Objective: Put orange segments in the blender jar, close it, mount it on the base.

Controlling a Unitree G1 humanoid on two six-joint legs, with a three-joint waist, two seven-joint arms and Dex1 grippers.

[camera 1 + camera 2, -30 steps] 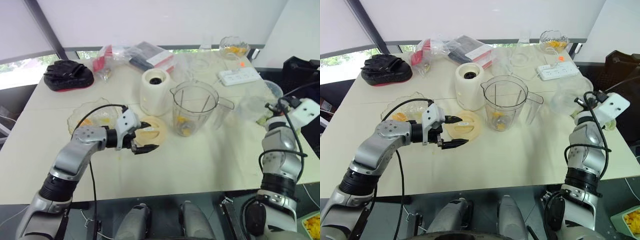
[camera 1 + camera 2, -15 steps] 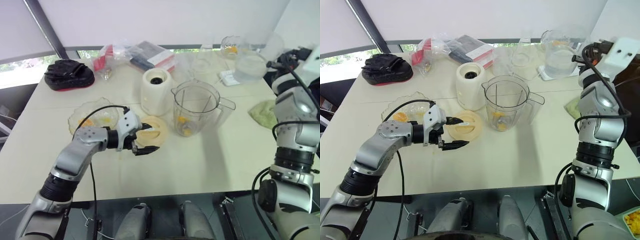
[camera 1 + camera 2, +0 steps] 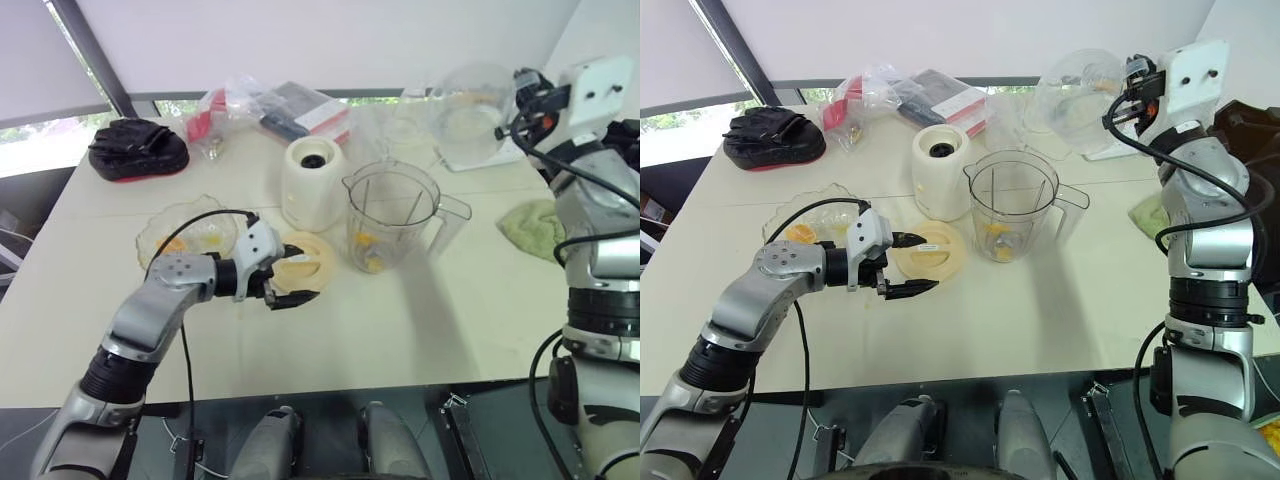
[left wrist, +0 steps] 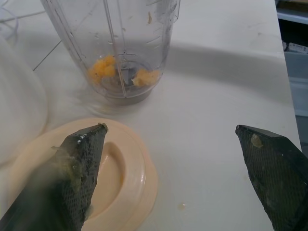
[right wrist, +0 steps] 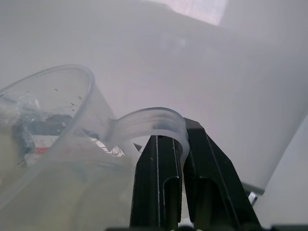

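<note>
Surveying head view: blender jar (image 3: pixel 390 215) stood lidless on the surface (image 3: pixel 400 320), just beyond the left gripper (image 3: pixel 297 275); clear pitcher (image 3: pixel 468 112) raised high within the last second. Left wrist view: fingers (image 4: pixel 77 168) spread empty, lid (image 4: pixel 132 175) beneath one, orange segments (image 4: pixel 103 67) lodged in jar ahead. Right wrist view: right gripper (image 5: pixel 175 144) clamped on pitcher handle (image 5: pixel 149 119); pouring judged imminent, closing of the jar pending.

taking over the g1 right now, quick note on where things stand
Left gripper open, at the cream lid lying on the table beside the blender jar.
Right gripper shut on the handle of a clear pitcher, raised above the table's far right.
The jar stands open next to the base, orange segments in its bottom.
Done: segments in. Left: lid on jar, jar on base.
</note>
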